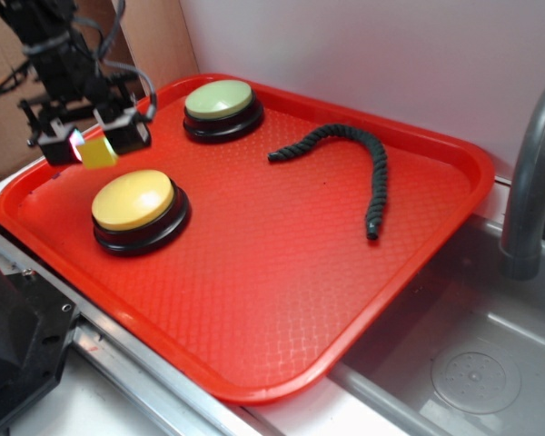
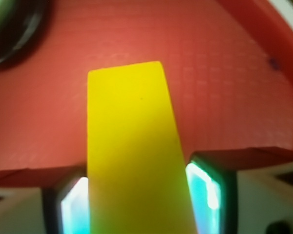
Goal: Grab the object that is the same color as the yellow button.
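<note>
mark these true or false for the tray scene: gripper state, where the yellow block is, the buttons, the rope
1. The gripper is shut on the yellow block. True.
2. The yellow block lies flat on the red tray. False: it is clamped between the fingers, apparently lifted.
3. The yellow button is nearer the gripper than the green button is. True.
4. The black rope lies across the green button. False: it lies apart, on the tray.
5. The tray holds three buttons. False: two.

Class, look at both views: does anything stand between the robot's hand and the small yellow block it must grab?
Nothing visible does. The hand is already shut on the yellow block, with a finger pad against each side.
</note>
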`<state>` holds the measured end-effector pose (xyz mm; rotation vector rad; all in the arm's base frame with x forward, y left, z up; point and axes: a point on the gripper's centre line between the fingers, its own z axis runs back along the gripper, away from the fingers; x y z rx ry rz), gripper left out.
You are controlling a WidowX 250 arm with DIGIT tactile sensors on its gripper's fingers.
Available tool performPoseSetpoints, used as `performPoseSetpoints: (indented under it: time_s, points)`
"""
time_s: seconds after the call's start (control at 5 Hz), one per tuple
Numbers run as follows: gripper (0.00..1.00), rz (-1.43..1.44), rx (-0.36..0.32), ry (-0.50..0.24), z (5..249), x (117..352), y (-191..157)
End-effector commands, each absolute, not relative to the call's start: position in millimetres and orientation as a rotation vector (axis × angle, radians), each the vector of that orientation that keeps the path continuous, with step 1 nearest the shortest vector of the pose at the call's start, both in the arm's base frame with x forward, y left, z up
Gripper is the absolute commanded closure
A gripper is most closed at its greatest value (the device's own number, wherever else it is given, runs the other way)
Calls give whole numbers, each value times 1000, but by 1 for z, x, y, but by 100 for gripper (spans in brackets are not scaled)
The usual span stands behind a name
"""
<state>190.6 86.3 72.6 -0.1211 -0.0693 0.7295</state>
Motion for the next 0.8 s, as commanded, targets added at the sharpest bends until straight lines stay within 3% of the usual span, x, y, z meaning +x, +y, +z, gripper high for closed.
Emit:
performPoseSetpoints:
  time_s: [0.0,0.2,0.6]
  points:
    - [100,551,-116,-155,154,176,43]
    - [100,421,-123,-151,178,167,18]
    - [100,285,-111,-127,182,169,-10]
